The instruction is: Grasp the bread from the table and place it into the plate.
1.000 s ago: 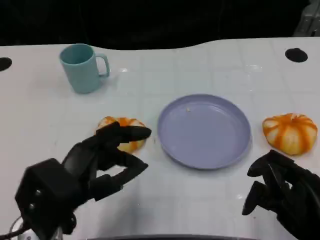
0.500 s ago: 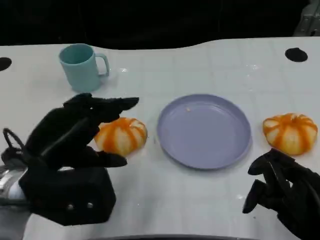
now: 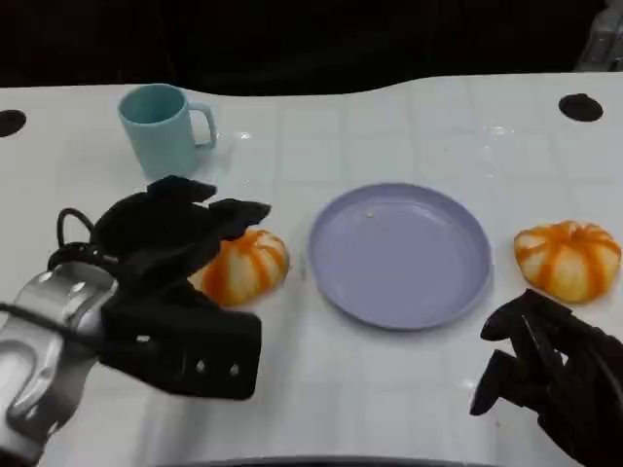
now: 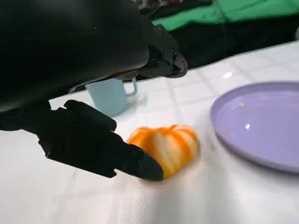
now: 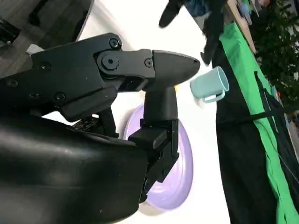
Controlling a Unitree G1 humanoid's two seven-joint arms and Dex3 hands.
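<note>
Left hand (image 3: 170,238) over the bread (image 3: 241,265), fingers spread around it, not clamped; thumb tip (image 4: 140,164) at the bread's (image 4: 166,147) near edge, touch unclear. Bread lies on the table (image 3: 389,126) just left of the plate (image 3: 400,255). Right hand (image 3: 550,375) low near the table edge, fingers curled, holding nothing. Second bread (image 3: 568,258) right of plate; mug (image 3: 161,129) behind.

1. Two orange-striped bread rolls: one bread roll (image 3: 243,266) by my left hand (image 3: 170,253), the other bread roll (image 3: 568,258) at my far right.
2. One purple plate (image 3: 400,255).
3. One light blue mug (image 3: 161,129).
4. Two black hands of mine, the right hand (image 3: 550,375) included.
</note>
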